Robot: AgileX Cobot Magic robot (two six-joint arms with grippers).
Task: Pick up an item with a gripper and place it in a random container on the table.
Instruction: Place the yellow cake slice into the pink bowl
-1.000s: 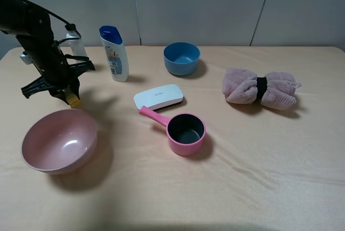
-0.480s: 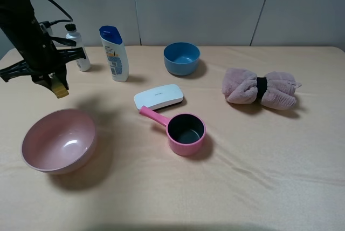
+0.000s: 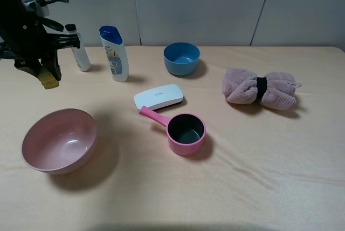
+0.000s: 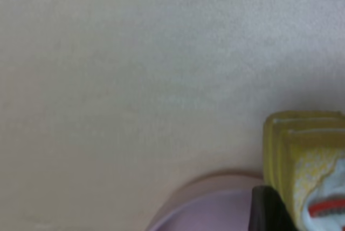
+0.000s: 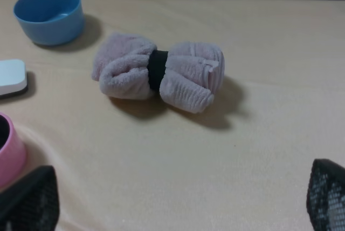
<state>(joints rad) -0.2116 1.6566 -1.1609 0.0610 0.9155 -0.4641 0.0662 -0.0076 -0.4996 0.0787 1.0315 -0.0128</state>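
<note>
A desk [image 3: 259, 155] covered in beige cloth is carrying everything. Toward its far left, a small white bottle [image 3: 82, 58] with a black cap is standing upright. Near it a taller white shampoo bottle [image 3: 115, 54] with a blue cap is also standing. A blue bowl [image 3: 181, 58] is sitting near the far edge, around the middle. Closer to the front, a flat white oblong case [image 3: 158, 96] is lying at a slant. A pink saucepan [image 3: 183, 143] with a dark inside is resting just in front of it, its handle reaching up beside the case's near corner. Well apart on the right, a rolled pink towel [image 3: 242, 86] is lying with a black band [image 3: 261, 88] wrapping its middle.
</note>
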